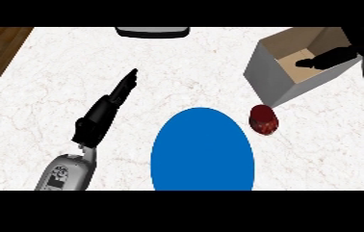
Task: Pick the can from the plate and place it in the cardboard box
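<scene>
The dark red can (pixel 264 119) stands on the counter, off the blue plate (pixel 202 151), just right of its upper rim and close below the near corner of the cardboard box (pixel 274 74). The box sits at the upper right with its top open. My right hand (pixel 328 58) reaches in from the right edge over the box's opening, fingers fairly straight, holding nothing. My left hand (pixel 110 106) lies over the counter to the left of the plate, open, fingers straight and pointing up and right. The plate bears nothing.
A dark, grey-rimmed object (pixel 153 32) shows at the counter's far edge. A wooden strip (pixel 10 43) borders the counter at the upper left. White marbled counter (pixel 192 72) lies between the left hand and the box.
</scene>
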